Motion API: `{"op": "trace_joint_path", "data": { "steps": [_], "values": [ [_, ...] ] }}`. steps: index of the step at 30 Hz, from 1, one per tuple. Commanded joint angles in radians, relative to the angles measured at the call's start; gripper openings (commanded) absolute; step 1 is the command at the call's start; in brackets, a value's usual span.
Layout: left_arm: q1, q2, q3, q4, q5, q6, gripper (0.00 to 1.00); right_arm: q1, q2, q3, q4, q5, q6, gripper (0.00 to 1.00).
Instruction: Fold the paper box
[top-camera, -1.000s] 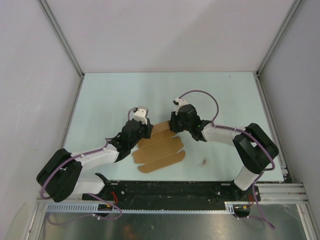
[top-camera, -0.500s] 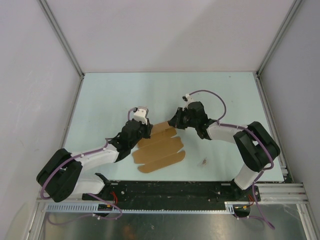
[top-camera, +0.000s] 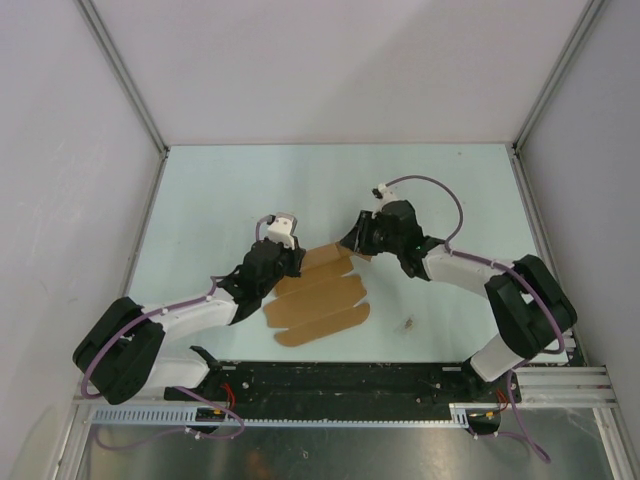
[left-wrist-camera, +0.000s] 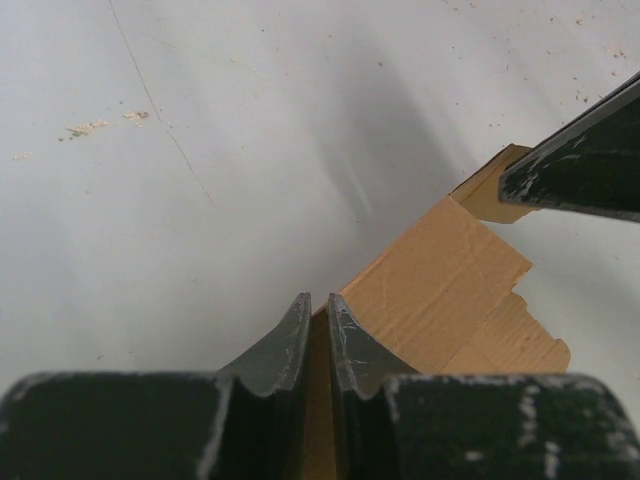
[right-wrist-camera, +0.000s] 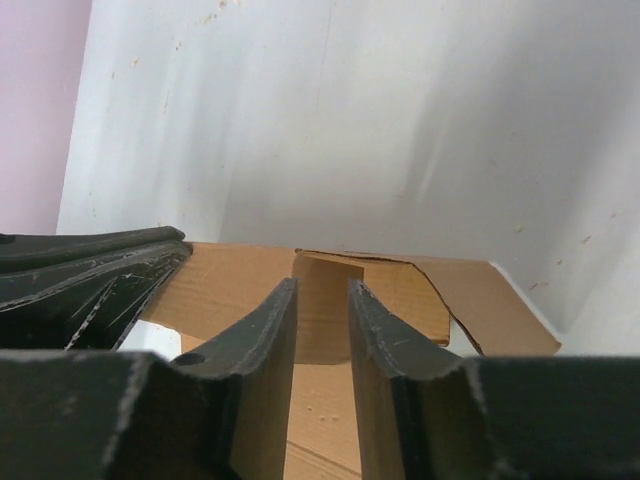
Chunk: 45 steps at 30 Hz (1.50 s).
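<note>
Lying flat on the table just beyond the arm bases, the paper box was a brown die-cut sheet, mostly unfolded, with rounded tabs along its near edge; a small dark mark sat on the table to its right, apart from it; at the sheet's far left corner, the left end effector was closed to a narrow slit, with the cardboard edge pinched between its fingers; at the far right corner, the right end effector had its jaws a little apart, with an upturned flap standing in line with the gap; whether the pads touched that flap could not be told; the two end effectors were near each other across the sheet's far edge; beyond them, bare pale table ran to the white back wall.
</note>
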Motion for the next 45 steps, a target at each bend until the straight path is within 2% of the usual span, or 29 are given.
{"op": "trace_joint_path", "data": {
  "steps": [1,6,11,17,23,37,45],
  "values": [
    [0.003,-0.003,-0.014,0.004,0.023,-0.007,0.15,-0.007,-0.067,0.002,-0.030,0.053,-0.037,0.33],
    [0.003,-0.003,-0.014,0.004,0.024,-0.008,0.15,-0.004,-0.073,0.002,0.003,-0.015,-0.008,0.45],
    [0.003,-0.005,-0.014,0.004,0.024,-0.008,0.15,0.002,-0.036,0.002,0.052,-0.085,0.034,0.49],
    [0.003,-0.003,-0.014,0.004,0.026,-0.008,0.15,0.009,-0.018,0.000,0.079,-0.128,0.049,0.50],
    [0.001,0.003,-0.013,0.004,0.033,-0.008,0.13,0.022,-0.012,0.000,0.014,-0.095,0.026,0.50],
    [0.003,0.001,-0.014,0.004,0.036,-0.008,0.11,0.034,0.045,0.000,0.068,-0.161,0.057,0.37],
    [0.003,0.000,-0.014,0.004,0.033,-0.007,0.11,0.032,0.056,0.000,0.089,-0.172,0.066,0.18]
  ]
}}
